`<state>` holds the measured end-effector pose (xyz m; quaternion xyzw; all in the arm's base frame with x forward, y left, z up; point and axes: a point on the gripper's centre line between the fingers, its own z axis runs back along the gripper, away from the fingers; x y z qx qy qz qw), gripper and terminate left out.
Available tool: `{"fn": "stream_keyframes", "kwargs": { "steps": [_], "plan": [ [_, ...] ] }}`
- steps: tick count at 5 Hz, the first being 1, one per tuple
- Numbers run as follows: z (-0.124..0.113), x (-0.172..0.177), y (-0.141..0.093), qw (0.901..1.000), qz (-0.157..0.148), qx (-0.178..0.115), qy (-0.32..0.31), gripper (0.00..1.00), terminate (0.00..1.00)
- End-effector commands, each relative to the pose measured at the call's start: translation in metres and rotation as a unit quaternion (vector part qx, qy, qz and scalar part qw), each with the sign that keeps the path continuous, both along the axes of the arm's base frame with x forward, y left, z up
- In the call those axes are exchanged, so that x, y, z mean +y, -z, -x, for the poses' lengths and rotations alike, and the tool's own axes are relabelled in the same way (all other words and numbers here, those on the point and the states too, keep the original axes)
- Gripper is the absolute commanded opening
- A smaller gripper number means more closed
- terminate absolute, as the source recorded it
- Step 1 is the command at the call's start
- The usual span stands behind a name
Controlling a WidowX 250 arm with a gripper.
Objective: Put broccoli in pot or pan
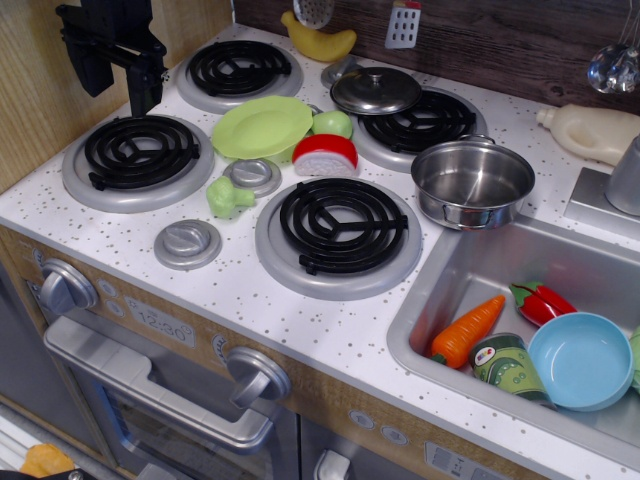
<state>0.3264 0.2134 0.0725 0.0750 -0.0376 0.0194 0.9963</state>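
Observation:
The broccoli (228,197), a small light-green lumpy toy, lies on the white stove top between the left front burner and the middle front burner. The steel pot (472,183) stands empty at the right, by the sink's back left corner. My gripper (143,85) is black and hangs at the top left, above the back edge of the left front burner, far from both. Its fingers point down; the gap between them shows.
A lime-green plate (262,128), a green ball (333,123) and a red-and-white toy (325,155) sit mid-stove. A steel lid (376,90) rests on the back right burner. A banana (318,42) lies at the back. The sink (450,275) holds a carrot (467,331), a pepper, a can and a blue bowl (581,360).

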Motion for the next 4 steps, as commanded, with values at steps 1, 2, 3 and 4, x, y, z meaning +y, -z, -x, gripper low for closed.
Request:
{"fn": "stream_keyframes", "kwargs": {
  "steps": [1, 2, 3, 4],
  "plan": [
    [0.0, 0.0, 0.0, 1.0, 0.0, 0.0, 0.0, 1.0, 0.0],
    [0.009, -0.041, -0.023, 1.0, -0.005, 0.001, -0.005, 1.0, 0.0],
    [0.012, -0.071, -0.01, 0.9994, -0.018, -0.024, 0.018, 1.0, 0.0],
    [0.009, -0.091, 0.011, 0.9988, -0.017, -0.034, 0.032, 1.0, 0.0]
  ]
}}
